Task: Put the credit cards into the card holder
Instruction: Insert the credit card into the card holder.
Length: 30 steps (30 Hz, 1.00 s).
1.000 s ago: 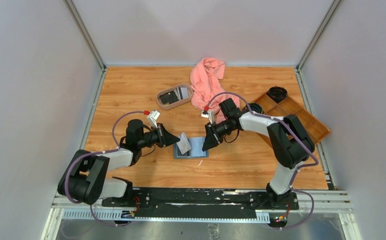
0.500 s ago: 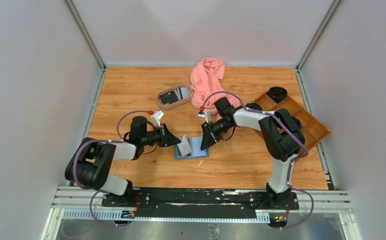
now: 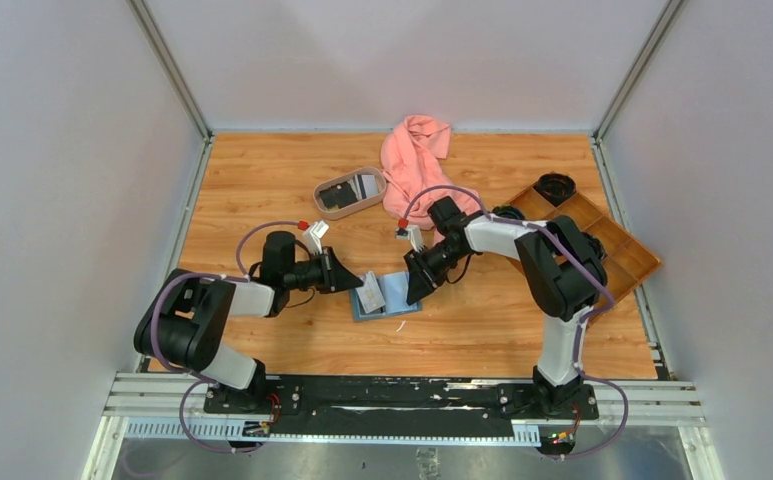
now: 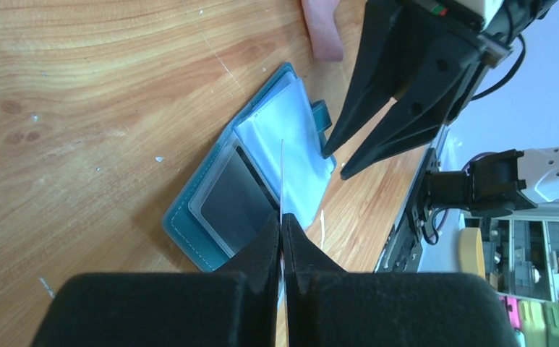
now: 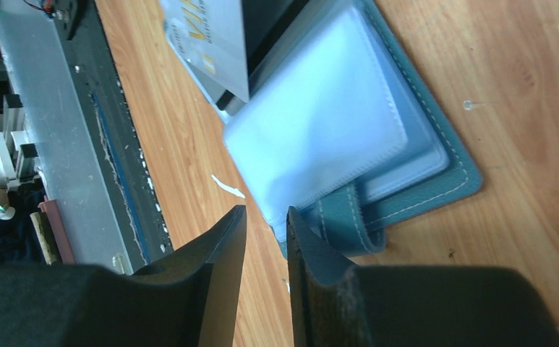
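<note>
Left wrist: open card holder [image 4: 182, 220] is housing a black card [image 4: 236, 195]; left gripper [image 4: 281, 220] is pinching a pale card [image 5: 211, 36], right gripper [image 5: 265, 211] gaping narrowly.

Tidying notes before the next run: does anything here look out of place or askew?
The wooden compartment tray sits skewed at the right of the table, its outer corner past the wood edge. A white scrap lies on the table beside the open card holder. The pink cloth is crumpled at the back.
</note>
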Tool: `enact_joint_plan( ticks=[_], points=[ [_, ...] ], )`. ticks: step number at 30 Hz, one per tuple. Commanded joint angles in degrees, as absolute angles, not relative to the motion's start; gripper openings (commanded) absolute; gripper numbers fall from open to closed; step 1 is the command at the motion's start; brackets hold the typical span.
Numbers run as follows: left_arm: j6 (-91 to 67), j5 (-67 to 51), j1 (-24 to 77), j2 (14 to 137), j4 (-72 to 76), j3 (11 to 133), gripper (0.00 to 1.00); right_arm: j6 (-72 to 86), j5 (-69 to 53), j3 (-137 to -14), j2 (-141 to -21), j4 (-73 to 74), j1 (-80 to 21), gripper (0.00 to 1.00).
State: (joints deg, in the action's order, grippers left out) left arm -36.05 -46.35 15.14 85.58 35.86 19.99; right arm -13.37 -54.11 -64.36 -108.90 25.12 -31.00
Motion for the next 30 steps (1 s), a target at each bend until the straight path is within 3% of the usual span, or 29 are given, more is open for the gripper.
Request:
enact_joint_plan(
  ticks=[1, 8, 17, 30],
  points=[
    [-40.5, -47.9, 14.8, 85.7, 41.4, 19.0, 0.00, -14.6, -50.0, -65.6, -110.6, 27.3, -32.1, 0.31],
    [-53.1, -48.5, 14.7, 90.8, 61.5, 15.1, 0.00, -15.2, -50.9, -65.8, -110.9, 28.0, -32.3, 0.31],
    [-56.5, -47.8, 14.6, 99.9, 72.4, 12.9, 0.00, -20.3, -55.2, -66.5, -106.7, 30.9, -32.2, 0.34],
    [-45.8, -45.2, 14.2, 88.6, 50.2, 14.1, 0.00, -19.7, -50.7, -67.2, -109.8, 31.7, -32.2, 0.34]
  ],
)
